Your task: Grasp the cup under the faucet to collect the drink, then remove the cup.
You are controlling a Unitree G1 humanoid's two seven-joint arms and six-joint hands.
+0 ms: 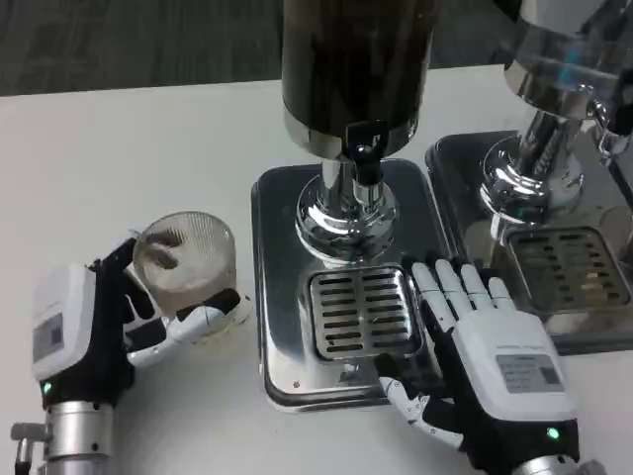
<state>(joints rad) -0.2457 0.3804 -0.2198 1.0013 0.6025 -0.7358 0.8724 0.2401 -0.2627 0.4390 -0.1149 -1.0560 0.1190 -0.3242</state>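
Note:
A clear ribbed cup point(188, 264) is held just above the white table left of the dispenser's steel base point(277, 237). My left hand point(94, 332) grips it, thumb under its near side and fingers around its far left. The black faucet point(364, 148) hangs from the dark drink tank point(356, 59) above the slotted drip grate point(363, 312). Nothing stands on the grate. My right hand point(490, 356) lies flat on the base's right part, fingers spread beside the grate, holding nothing.
A second steel dispenser point(554, 109) with its own drip tray point(569, 267) stands at the right, close to my right hand. The white table point(129, 158) stretches left and back of the cup.

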